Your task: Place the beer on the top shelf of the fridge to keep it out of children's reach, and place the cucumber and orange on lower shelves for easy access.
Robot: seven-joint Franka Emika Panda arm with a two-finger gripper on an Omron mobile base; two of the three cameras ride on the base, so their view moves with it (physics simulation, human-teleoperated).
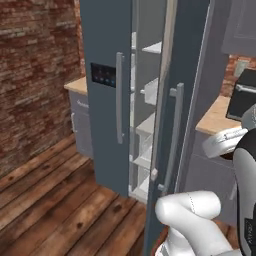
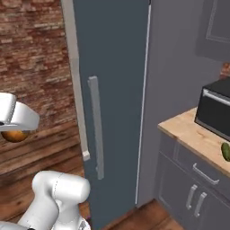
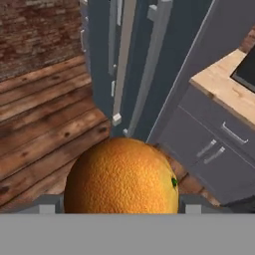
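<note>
Brick walls and a plank wood floor (image 1: 55, 200) frame your kitchen, with the fridge (image 1: 107, 115) standing tall and slate-grey ahead of the base. You can see in the left base view that its doors stand ajar, and through the gap between them the pale grey lower shelves (image 1: 146, 125) step down one under another, with the top shelf (image 1: 152, 48) higher up. A black touch panel (image 1: 103, 75) with blue lights sits on the left door beside its vertical bar handle (image 1: 119, 98).

Your gripper (image 3: 121, 206) has the orange (image 3: 122, 177) clamped between its fingers, jaws spread wide around the fruit; the hand view shows the orange pressed between the two grey finger pads, its small green stem spot on the right side. In the right base view you see the same orange (image 2: 15, 135) tucked under the white hand at the left edge, held in the air above the floor and well apart from the fridge door.

To your right, a wooden counter (image 2: 191, 134) over grey cabinets carries a black countertop oven (image 2: 215, 112), and the cucumber (image 2: 226, 152) lies on the counter just in front of it, at the picture's right edge.
</note>
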